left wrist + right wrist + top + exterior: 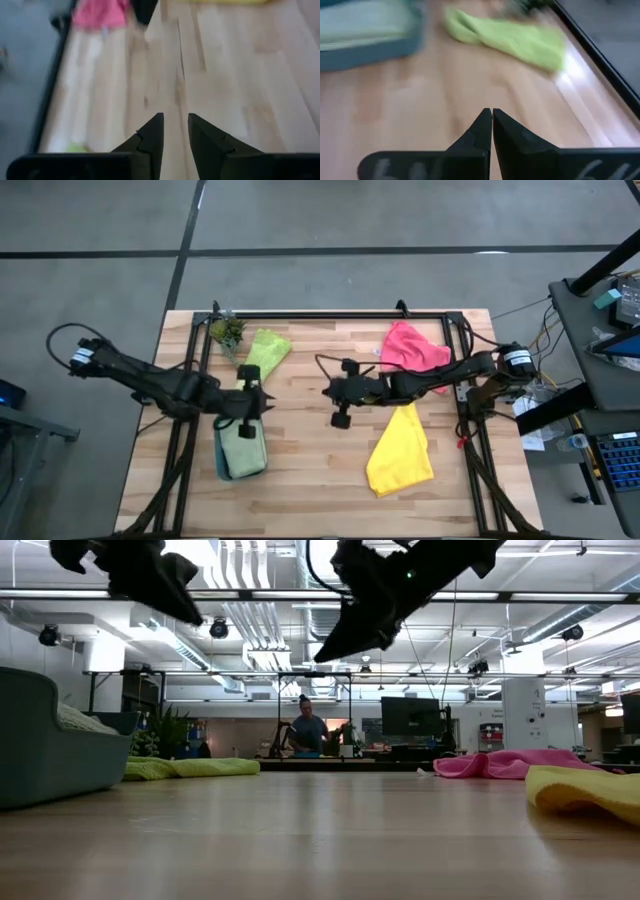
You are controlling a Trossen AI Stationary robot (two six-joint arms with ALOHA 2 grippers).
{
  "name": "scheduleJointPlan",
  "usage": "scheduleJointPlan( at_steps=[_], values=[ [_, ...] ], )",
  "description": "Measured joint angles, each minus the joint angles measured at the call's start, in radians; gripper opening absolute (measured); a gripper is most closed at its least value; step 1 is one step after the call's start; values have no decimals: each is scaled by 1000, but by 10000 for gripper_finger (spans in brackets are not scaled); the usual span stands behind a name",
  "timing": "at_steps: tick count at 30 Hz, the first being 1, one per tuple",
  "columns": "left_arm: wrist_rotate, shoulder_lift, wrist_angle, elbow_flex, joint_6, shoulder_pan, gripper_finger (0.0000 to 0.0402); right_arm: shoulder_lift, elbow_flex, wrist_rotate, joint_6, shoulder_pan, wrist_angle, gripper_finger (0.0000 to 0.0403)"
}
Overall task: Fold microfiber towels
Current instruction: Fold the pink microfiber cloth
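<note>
High view: the wooden table (320,480) fills the middle of the frame, and I hang over it with both arms, clear of the surface.

Yellow towel (402,452) is the biggest cloth, lying crumpled on the right half, toward the near edge. Pink towel (412,346) lies bunched at the far right, partly under my right arm. Lime green towel (265,350) lies loose at the far left, just beside the small potted plant (227,332).

Teal tray (222,465) sits at the near left. Inside it lies a pale sage green towel (243,450), folded flat; my left arm crosses over the tray's far end. From table height the tray's wall (45,760) stands tall at the left, with a pale cloth edge showing above its rim.

My left gripper (247,430) hangs above the tray's far end; in my left wrist view the fingers (150,142) stand slightly apart with a narrow gap, nothing between them. My right gripper (340,418) hangs over bare wood at table centre, well apart from every towel; in my right wrist view the fingers (482,131) are pressed together, holding nothing.

Far off in the room beyond the table, a person (306,732) stands at a bench.
</note>
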Motion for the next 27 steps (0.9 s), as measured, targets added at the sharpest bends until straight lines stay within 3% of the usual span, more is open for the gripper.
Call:
scheduleJointPlan(
  at_steps=[4,9,12,21,27],
  values=[
    [-1,-25,168,-43,156,2,74,-1,82,111,218,-46,-303,8],
    [-1,-46,419,-133,318,6,74,0,130,94,499,-144,-702,9],
    [-1,-46,539,-176,366,16,74,0,98,34,586,-224,-814,8],
    [-1,-47,660,-217,370,23,74,2,-50,39,677,-467,-653,17],
    [-1,-47,666,-217,373,32,74,2,-96,23,691,-555,-553,69]
  ],
)
